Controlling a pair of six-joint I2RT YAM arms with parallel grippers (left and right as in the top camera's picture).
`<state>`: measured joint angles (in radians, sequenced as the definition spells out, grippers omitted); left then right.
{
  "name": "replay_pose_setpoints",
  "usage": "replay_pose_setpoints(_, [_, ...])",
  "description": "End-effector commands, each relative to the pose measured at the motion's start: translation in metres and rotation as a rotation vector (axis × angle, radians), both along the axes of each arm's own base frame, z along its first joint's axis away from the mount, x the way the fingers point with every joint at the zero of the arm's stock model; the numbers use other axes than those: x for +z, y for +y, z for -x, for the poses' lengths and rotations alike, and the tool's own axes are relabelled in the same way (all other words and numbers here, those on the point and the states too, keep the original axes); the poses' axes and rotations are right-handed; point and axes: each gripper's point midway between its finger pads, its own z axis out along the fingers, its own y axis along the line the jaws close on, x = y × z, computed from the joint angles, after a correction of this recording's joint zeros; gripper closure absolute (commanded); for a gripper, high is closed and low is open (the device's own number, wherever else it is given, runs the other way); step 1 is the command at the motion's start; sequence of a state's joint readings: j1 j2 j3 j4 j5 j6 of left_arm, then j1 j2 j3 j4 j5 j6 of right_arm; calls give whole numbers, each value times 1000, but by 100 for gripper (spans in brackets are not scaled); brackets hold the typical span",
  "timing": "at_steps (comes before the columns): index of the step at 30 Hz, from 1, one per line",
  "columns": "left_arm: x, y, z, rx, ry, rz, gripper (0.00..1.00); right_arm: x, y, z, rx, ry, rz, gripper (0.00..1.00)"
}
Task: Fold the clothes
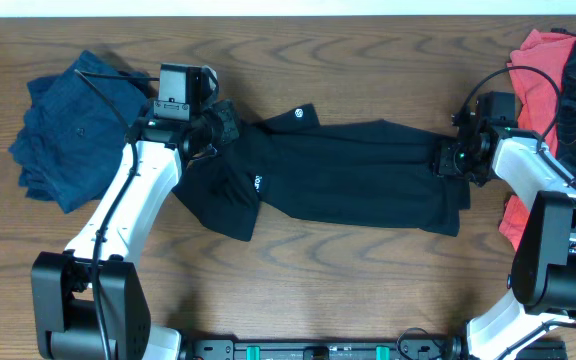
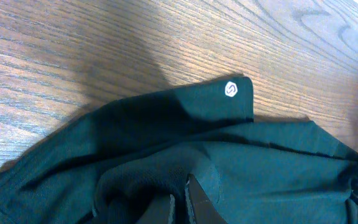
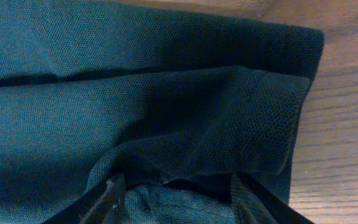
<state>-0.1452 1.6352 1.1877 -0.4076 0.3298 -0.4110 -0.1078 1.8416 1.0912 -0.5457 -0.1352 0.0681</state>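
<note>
The black short-sleeved shirt (image 1: 348,175) lies stretched across the middle of the wooden table (image 1: 368,290), a small white logo (image 2: 231,89) on its upturned sleeve. The left gripper (image 1: 216,126) is pinched tight on bunched fabric at the shirt's left end. At the right end, the right gripper (image 3: 179,185) has its jaws apart around a raised fold, seemingly not clamping it. A navy garment (image 1: 63,135) sits far left and a red one (image 1: 533,75) far right.

We see a brown wooden table (image 1: 318,275) with bold, wavy grain running from left to right. Along its far edge runs a thin pale strip (image 1: 268,6). Close up, the wood shows fine dark lines.
</note>
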Motion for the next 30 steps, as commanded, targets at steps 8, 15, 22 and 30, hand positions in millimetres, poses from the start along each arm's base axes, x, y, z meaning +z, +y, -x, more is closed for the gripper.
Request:
replay_pose_setpoints(8, [-1,1,0,-5,4,-7,94,-6,10,3,19,17,-6,64])
replay_pose_setpoints(15, [-2,1,1,-5,8,-8,94,-13,10,6,19,39,-9,68])
replay_pose_setpoints(22, [-2,1,1,-5,8,-8,94,-32,11,12,20,90,-13,66])
replay_pose_setpoints(30, [-2,1,1,-5,8,-8,94,-25,10,7,0,71,-16,97])
